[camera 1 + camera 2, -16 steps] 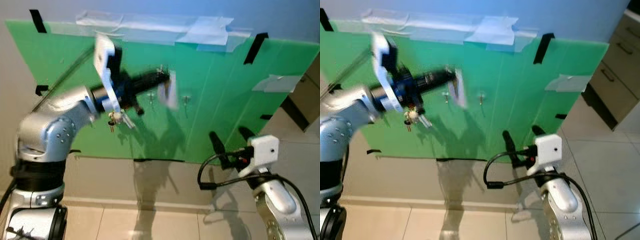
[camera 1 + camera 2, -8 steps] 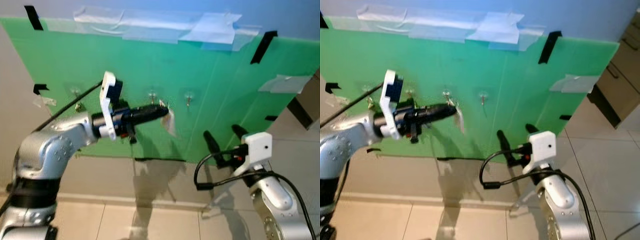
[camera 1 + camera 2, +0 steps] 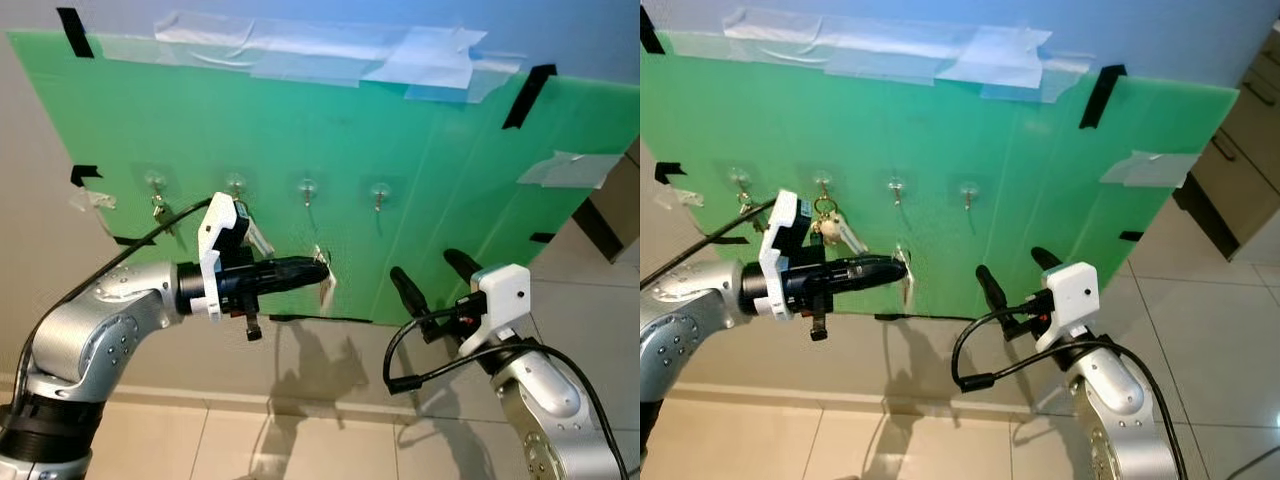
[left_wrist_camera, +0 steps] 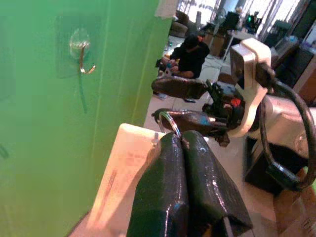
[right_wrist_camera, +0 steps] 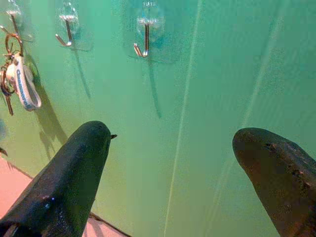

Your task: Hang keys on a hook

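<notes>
The green board (image 3: 450, 150) has bare room low and right. My right gripper (image 3: 424, 266) waits there, fingers spread, holding nothing. My left gripper (image 3: 318, 272) is pinched tight on the keys (image 3: 326, 282), below the row of 4. I should lift to the free hook (image 3: 307, 190), clear of the hung bunch (image 3: 832, 230), ring leading

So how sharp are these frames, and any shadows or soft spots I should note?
Left eye view: sharp, with the arms' shadows mostly below the green board. Left wrist view: the left gripper and white tag are soft up close. Right wrist view: hooks crisp, shadows trailing below them.
</notes>
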{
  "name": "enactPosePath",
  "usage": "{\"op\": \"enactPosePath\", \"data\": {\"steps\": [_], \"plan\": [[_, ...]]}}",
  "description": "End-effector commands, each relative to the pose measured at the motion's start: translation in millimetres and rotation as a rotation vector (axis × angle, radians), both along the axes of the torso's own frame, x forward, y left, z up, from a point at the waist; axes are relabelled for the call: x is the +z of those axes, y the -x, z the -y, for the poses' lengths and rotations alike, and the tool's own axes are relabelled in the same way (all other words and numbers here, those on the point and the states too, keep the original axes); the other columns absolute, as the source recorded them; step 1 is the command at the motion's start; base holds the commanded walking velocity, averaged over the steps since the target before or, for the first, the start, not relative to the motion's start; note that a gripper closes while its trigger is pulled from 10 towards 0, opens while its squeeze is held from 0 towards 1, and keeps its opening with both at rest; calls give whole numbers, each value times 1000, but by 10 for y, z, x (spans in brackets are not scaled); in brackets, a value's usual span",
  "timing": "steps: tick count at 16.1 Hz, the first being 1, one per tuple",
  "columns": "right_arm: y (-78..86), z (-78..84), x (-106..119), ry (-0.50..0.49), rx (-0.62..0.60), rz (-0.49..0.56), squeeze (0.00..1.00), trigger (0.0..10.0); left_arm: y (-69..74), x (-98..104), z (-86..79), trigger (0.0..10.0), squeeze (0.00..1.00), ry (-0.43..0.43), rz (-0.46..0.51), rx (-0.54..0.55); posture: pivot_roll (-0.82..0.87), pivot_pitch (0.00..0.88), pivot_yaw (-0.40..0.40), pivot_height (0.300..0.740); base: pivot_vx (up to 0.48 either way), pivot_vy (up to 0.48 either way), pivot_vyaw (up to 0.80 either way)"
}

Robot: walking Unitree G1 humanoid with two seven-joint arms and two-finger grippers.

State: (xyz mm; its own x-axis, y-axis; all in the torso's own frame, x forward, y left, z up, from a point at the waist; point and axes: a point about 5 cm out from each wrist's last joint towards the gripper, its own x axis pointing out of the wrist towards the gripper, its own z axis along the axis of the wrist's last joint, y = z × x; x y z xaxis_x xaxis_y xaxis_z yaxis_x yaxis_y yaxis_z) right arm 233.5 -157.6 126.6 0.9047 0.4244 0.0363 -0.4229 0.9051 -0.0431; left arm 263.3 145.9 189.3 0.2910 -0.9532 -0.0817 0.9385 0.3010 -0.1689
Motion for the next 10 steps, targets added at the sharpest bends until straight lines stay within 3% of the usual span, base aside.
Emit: {"op": "enactPosePath", "data": {"steps": [1, 7, 10], "plan": [[-28, 33, 9, 4, -2, 7, 0, 10000, -17, -47, -28, 10000, 0, -45, 31, 6, -36, 0, -25, 740, 0, 0, 0], [-17, -10, -57, 4, 13, -3, 0, 10000, -214, -99, -151, 10000, 0, -70, 58, 61, -40, 0, -25, 740, 0, 0, 0], [0, -8, -80, 5, 18, -6, 0, 10000, -335, -34, -164, 10000, 0, -5, 65, 83, -44, 0, -27, 740, 0, 0, 0]]}}
